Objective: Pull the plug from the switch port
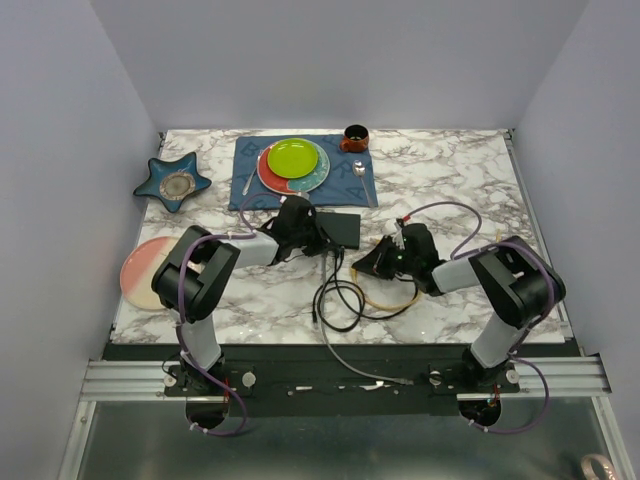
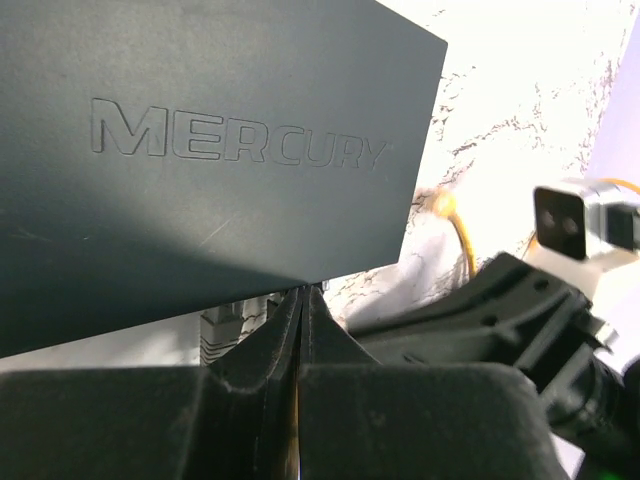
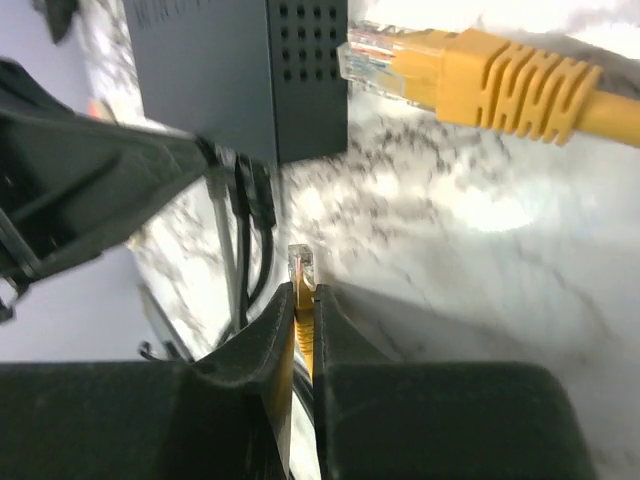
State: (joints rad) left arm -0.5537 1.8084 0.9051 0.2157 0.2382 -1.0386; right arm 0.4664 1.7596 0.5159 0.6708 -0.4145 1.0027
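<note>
The switch (image 1: 341, 228) is a flat matte-black box marked MERCURY (image 2: 200, 150), with a vented side (image 3: 300, 70). My left gripper (image 1: 308, 232) is shut, its tips (image 2: 300, 292) pressed against the switch's near edge. My right gripper (image 1: 366, 267) is shut on a yellow cable's clear plug (image 3: 301, 266), which is out of the port and a short way from the switch. The cable's other yellow plug (image 3: 470, 72) lies loose on the marble. Black cables (image 3: 250, 200) and a grey one (image 3: 222, 235) remain in the switch's sockets.
The yellow cable (image 1: 392, 297) and black cables (image 1: 338, 300) coil on the marble in front of the switch. A blue mat (image 1: 355, 185) behind carries a green plate (image 1: 292, 157), a spoon and a brown cup (image 1: 354, 137). A star dish (image 1: 173, 182) and a pink plate (image 1: 140, 270) sit at left.
</note>
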